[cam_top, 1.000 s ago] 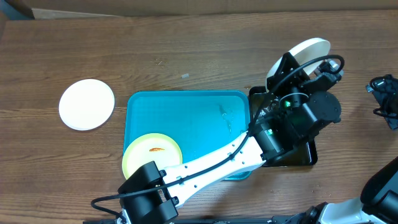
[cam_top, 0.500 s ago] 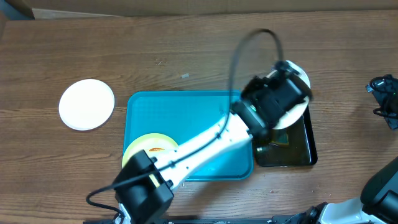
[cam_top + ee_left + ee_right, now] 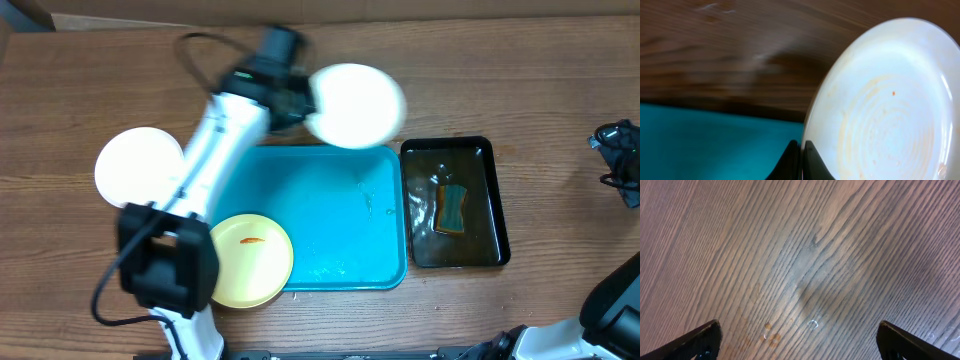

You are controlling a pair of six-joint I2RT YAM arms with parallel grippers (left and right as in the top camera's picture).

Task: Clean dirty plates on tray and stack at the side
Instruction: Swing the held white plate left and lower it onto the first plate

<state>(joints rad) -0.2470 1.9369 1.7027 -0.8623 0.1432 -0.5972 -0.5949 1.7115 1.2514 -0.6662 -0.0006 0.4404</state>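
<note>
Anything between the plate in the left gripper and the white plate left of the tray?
Nothing visible. The held plate hangs from the left gripper over the tray's far rim. Only bare table and the left arm itself lie between it and the table plate.

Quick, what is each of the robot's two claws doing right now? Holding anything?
Left gripper: closed on the rim of a white plate.
Right gripper: open, holding nothing, only the wooden table below it.

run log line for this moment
left end effector: shut on round white plate, near turquoise plastic tray far edge | right end effector: open, empty | pale yellow plate: at tray corner
</note>
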